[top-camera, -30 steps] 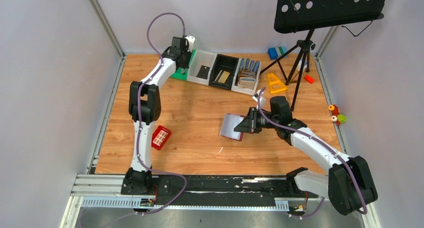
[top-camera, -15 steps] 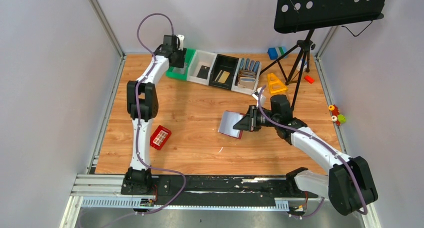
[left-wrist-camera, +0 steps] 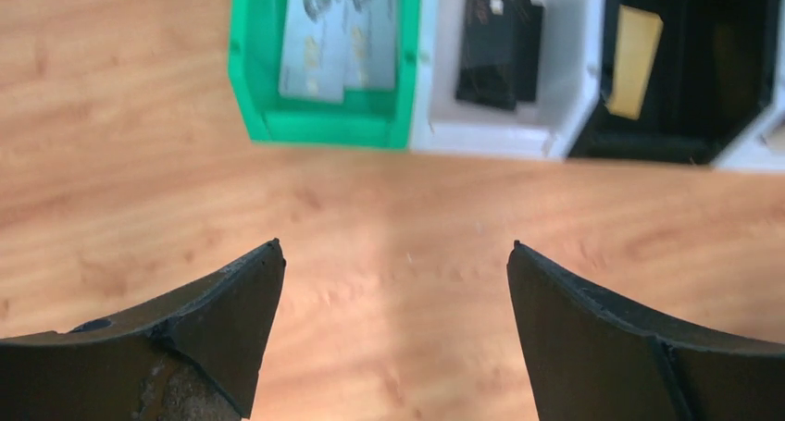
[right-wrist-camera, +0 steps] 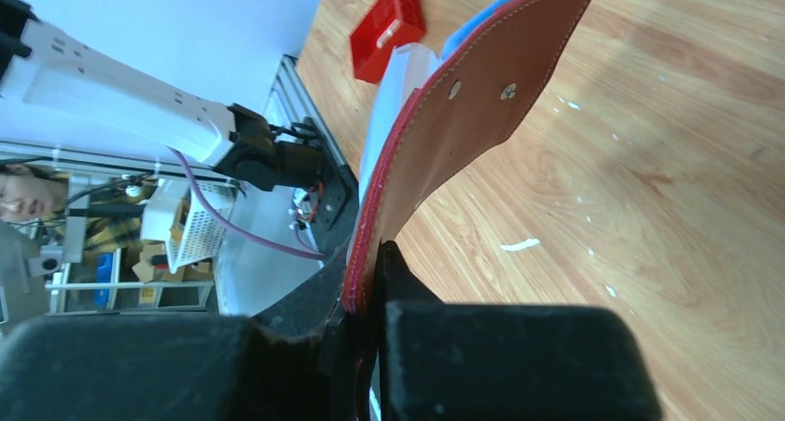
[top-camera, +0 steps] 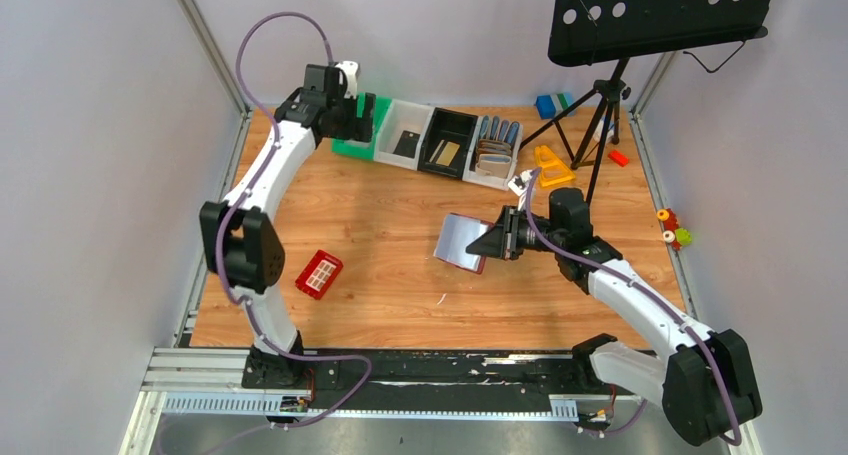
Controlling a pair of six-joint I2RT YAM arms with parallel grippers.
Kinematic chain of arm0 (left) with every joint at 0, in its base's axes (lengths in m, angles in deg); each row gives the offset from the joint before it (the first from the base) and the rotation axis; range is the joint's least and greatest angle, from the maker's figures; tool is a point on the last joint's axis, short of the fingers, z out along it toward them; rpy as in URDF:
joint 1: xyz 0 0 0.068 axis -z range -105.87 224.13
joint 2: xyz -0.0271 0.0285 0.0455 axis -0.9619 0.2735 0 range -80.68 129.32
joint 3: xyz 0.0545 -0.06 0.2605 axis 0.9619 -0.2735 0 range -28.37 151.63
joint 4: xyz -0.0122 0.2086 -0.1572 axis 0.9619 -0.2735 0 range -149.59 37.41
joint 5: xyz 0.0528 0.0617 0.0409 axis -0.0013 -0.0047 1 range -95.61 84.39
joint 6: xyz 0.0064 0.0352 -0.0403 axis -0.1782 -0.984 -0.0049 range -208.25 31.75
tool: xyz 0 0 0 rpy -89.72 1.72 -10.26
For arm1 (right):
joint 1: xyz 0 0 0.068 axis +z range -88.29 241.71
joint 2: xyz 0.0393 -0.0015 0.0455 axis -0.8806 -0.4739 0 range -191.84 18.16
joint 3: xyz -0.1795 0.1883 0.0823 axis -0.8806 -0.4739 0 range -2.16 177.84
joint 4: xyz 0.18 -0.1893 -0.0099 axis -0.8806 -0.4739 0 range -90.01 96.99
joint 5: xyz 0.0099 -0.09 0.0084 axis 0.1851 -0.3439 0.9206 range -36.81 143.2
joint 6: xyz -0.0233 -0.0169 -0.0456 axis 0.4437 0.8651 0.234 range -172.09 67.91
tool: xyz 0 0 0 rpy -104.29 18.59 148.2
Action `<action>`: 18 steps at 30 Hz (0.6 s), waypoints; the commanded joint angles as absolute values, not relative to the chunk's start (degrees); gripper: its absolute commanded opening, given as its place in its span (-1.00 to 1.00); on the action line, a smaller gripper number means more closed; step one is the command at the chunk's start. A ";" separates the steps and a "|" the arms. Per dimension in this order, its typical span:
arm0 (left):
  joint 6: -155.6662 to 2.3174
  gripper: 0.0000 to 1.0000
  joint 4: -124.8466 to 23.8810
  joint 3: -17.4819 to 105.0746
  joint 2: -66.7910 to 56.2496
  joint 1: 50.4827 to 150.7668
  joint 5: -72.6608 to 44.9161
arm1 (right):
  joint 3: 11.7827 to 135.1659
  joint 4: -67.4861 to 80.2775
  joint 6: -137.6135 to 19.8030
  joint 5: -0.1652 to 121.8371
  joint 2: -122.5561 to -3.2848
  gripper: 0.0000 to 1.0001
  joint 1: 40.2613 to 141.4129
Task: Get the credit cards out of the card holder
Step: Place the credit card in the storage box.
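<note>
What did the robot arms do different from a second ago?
The left claw opened and rose up from the green bin where silvery cards lie. The right claw stayed shut on the card holder, nudging it slightly left. Everything else stayed put.

The top external view looks down from above the near edge over the whole table (top-camera: 400, 265). The left wrist view faces down from high up, past the left tool (left-wrist-camera: 396, 245) to the green bin (left-wrist-camera: 319, 130) ahead of it. The right wrist view, close behind the right tool (right-wrist-camera: 366, 273), faces the red piece (right-wrist-camera: 389, 28) beyond; the top view shares both.
</note>
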State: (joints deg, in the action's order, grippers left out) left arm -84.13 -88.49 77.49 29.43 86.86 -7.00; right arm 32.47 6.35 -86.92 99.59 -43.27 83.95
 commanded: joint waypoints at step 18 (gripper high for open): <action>-43.20 1.00 -36.39 10.16 -22.59 93.27 -46.55 | 29.88 36.15 -110.71 113.88 -40.53 -1.00 83.68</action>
State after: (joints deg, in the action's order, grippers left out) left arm -58.63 -58.26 17.52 -19.60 92.85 -33.49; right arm 29.22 28.31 -105.28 110.78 -41.72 83.88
